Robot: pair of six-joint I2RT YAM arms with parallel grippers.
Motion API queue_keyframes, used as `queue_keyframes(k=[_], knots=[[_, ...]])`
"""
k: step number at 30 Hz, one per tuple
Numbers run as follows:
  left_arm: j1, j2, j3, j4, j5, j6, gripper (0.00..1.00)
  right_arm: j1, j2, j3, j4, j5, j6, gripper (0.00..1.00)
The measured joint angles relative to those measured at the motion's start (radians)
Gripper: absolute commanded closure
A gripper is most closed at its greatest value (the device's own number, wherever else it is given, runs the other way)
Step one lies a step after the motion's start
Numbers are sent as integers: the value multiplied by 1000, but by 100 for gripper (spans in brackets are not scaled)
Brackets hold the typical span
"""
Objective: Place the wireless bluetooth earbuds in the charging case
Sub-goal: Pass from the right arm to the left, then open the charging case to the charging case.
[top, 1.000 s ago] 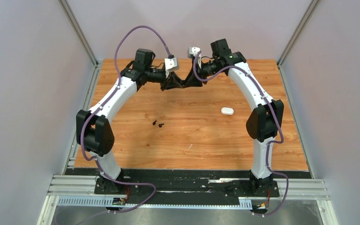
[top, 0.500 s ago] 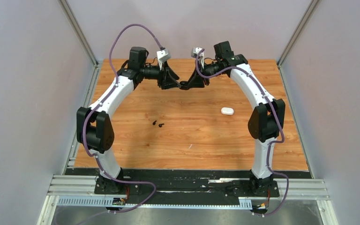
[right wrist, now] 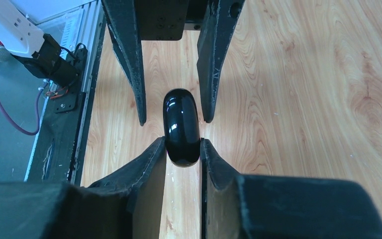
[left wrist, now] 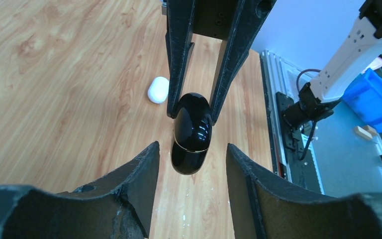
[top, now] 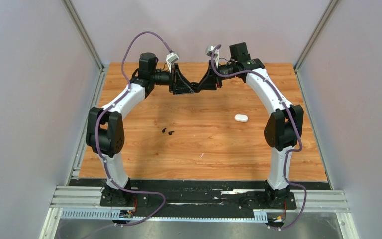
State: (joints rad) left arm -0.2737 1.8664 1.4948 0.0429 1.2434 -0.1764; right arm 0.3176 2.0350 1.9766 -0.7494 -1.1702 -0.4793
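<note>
The glossy black charging case (right wrist: pixel 181 127), closed, hangs above the far middle of the table. My right gripper (right wrist: pixel 182 149) is shut on one end of it. My left gripper (left wrist: pixel 191 162) faces it from the other side and stands open, its fingers either side of the case (left wrist: pixel 191 132) without touching. In the top view the two grippers (top: pixel 189 89) (top: pixel 201 88) meet tip to tip and hide the case. Two black earbuds (top: pixel 164 131) (top: pixel 171 132) lie close together on the wood at centre-left, far from both grippers.
A small white closed case (top: pixel 241 118) lies on the table at the right, also seen past the black case in the left wrist view (left wrist: pixel 158 89). Grey walls enclose the wooden table (top: pixel 204 144) on three sides, with a metal rail along the near edge.
My left gripper has opened and let go of the black case, which stays in the right gripper. Both wrists have turned.
</note>
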Motion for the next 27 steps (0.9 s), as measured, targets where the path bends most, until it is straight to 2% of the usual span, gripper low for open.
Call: queue_keyframes(k=[4, 7, 9, 12, 14, 18, 27], knots=[[-2, 7, 0, 31, 15, -39, 61, 0, 0, 0, 25, -10, 35, 100], [-4, 21, 7, 51, 31, -59, 78, 0, 0, 0, 41, -15, 61, 99], [-4, 33, 15, 58, 43, -64, 87, 0, 0, -2, 51, -14, 77, 94], [-6, 47, 27, 69, 58, -72, 100, -4, 0, -7, 60, -14, 99, 78], [-5, 54, 30, 82, 66, -85, 100, -5, 0, -7, 63, -9, 113, 71], [-3, 61, 30, 119, 69, -106, 100, -5, 1, -7, 85, 17, 156, 65], [0, 69, 31, 148, 71, -112, 100, -13, 11, -6, 143, 43, 279, 62]])
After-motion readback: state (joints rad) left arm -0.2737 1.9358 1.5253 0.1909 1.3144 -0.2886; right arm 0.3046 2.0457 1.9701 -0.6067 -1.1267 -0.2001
